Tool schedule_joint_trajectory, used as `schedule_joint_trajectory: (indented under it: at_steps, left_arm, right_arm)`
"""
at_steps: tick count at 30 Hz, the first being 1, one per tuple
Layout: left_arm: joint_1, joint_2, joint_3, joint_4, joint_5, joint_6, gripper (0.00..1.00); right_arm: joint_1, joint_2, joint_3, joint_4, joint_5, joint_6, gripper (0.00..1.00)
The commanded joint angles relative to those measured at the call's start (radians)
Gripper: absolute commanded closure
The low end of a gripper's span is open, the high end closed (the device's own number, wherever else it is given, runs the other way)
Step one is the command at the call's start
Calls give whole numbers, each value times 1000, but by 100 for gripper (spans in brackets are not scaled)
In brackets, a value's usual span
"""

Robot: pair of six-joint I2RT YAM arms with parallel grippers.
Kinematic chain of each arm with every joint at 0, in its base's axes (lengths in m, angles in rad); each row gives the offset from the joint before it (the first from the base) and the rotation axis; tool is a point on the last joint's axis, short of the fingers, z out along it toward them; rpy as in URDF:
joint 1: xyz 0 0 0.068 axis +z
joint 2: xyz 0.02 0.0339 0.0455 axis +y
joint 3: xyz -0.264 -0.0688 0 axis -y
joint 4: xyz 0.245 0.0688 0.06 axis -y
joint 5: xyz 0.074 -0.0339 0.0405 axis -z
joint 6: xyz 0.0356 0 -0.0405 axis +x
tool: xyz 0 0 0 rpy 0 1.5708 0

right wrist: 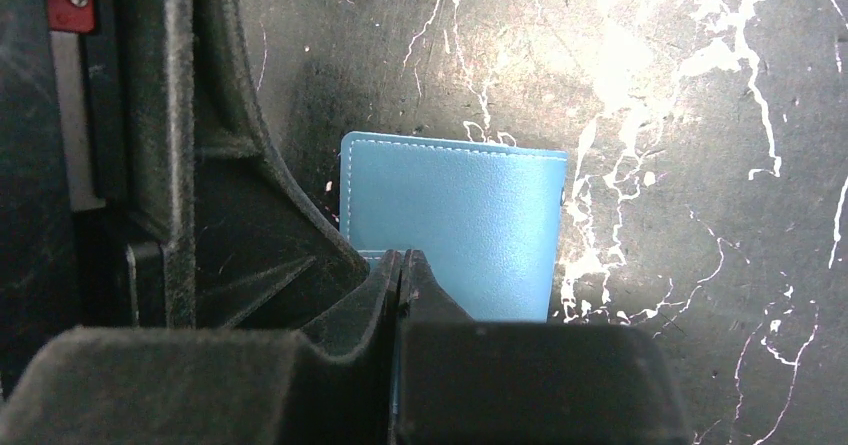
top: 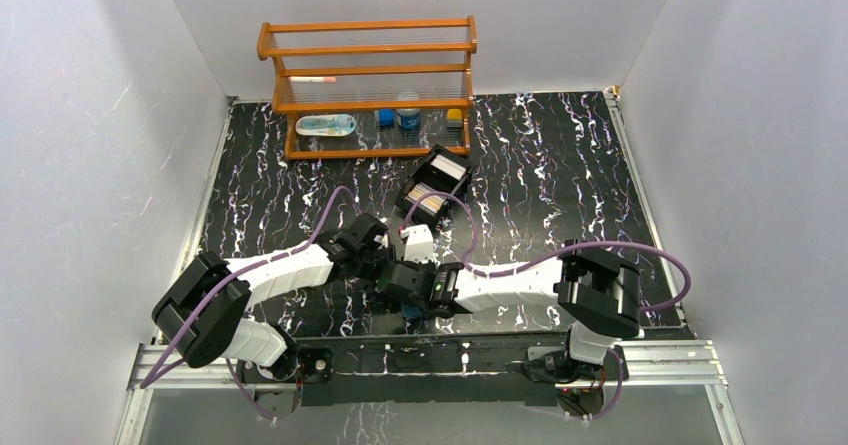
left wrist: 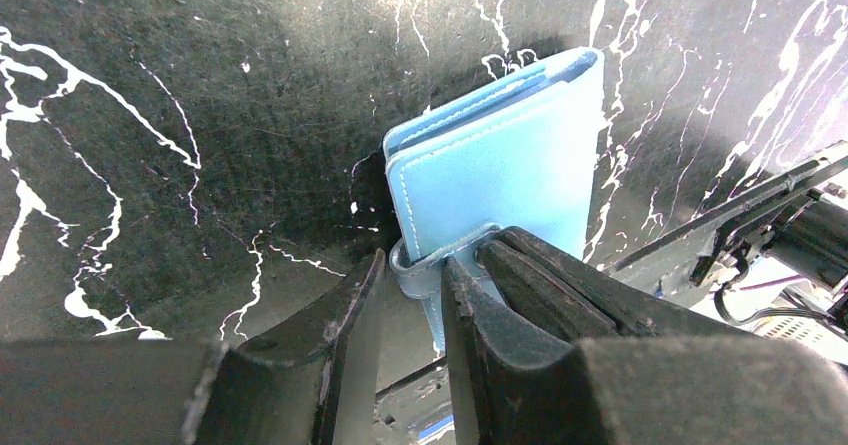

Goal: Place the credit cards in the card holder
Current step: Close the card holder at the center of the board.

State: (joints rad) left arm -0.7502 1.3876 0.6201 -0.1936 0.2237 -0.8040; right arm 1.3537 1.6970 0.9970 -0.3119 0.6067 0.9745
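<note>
Card holder (right wrist: 455,230), folded shut, blue, white stitching

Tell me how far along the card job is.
Done: nothing yet; the credit cards sit in the black box. In hand: the right gripper pinches the snap tab of the closed card holder, the left gripper its edge. Left: open it, fetch cards, slot them in.
</note>
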Motion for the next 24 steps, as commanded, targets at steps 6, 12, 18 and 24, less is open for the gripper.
schedule_joint_trajectory:
  at_steps: [6, 12, 18, 24]
  left_arm:
    - [-4, 6, 4, -91, -86, 14, 75]
    - [-4, 13, 12, -102, -93, 14, 75]
    - [-5, 16, 11, -97, -91, -2, 75]
    - [-5, 13, -4, -75, -61, -25, 76]
  right_arm:
    - [109, 66, -103, -134, -138, 71, 100]
    - [152, 101, -144, -141, -154, 119, 100]
    - [174, 140, -238, -50, -227, 153, 100]
    - [189, 149, -273, -20, -273, 173, 100]
